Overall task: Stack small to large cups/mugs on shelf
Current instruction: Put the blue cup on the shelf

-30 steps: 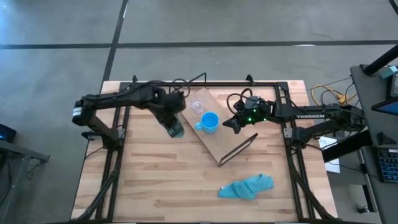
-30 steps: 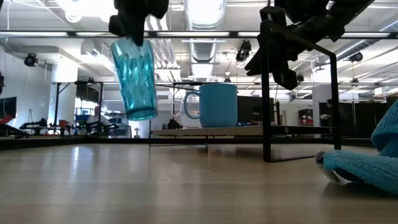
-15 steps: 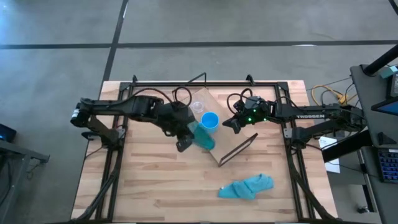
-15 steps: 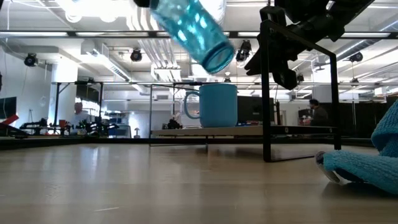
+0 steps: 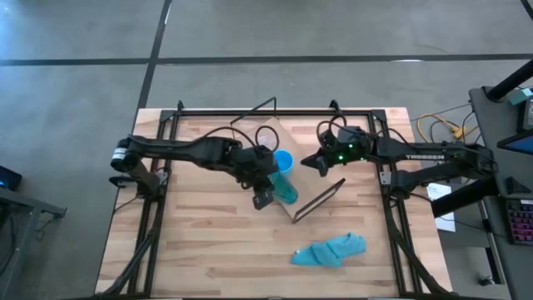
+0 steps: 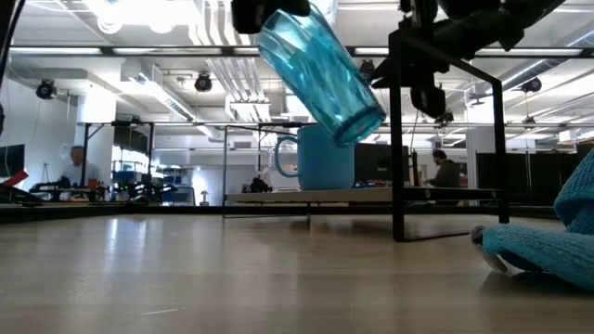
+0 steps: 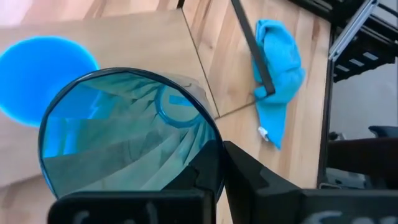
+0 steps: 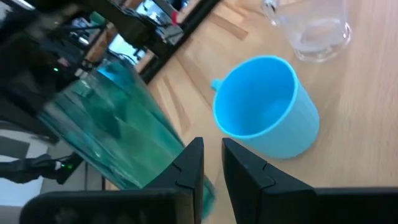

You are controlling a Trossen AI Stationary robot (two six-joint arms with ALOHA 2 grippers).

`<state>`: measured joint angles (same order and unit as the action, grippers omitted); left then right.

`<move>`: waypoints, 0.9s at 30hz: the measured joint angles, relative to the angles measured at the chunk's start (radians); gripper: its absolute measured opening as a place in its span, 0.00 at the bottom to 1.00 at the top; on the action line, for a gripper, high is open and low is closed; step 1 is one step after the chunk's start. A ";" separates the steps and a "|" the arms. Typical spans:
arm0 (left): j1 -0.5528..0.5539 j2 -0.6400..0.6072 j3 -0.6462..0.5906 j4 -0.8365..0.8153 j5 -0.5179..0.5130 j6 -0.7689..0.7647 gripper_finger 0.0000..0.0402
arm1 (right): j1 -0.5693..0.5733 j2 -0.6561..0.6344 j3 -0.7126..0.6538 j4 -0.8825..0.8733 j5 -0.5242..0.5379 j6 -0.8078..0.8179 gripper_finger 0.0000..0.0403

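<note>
Fingers (image 7: 239, 171) of the left gripper (image 5: 265, 187) clench the teal tumbler (image 6: 320, 72), tilted, base angled down above the blue mug (image 5: 281, 160).

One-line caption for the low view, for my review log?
Left claw holds the teal tumbler tilted in the air above the blue mug standing on the shelf; blue cloth lies alongside.
</note>
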<state>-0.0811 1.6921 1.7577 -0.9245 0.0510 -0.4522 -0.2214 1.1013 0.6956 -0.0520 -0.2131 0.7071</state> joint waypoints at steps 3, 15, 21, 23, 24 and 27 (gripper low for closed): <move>0.001 0.037 0.044 0.006 -0.006 0.021 0.00 | 0.000 -0.037 0.000 -0.005 0.000 0.000 0.13; 0.001 0.204 0.167 0.008 -0.032 0.100 0.00 | 0.000 -0.120 0.000 -0.158 0.000 0.000 0.13; 0.002 0.220 0.177 0.021 -0.066 0.097 0.00 | 0.001 -0.120 0.000 -0.222 -0.007 0.007 0.13; 0.002 0.220 0.171 0.032 -0.071 0.095 0.00 | 0.001 -0.119 0.000 -0.257 -0.027 0.040 0.13; 0.002 0.220 0.169 0.027 -0.073 0.095 0.00 | 0.001 -0.119 0.000 -0.276 -0.035 0.055 0.13; 0.002 0.220 0.168 0.027 -0.085 0.094 0.00 | 0.001 -0.118 0.000 -0.343 -0.056 0.079 0.13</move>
<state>-0.0795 1.9125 1.9255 -0.8971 -0.0338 -0.3584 -0.2203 0.9836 0.6958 -0.3952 -0.2694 0.7857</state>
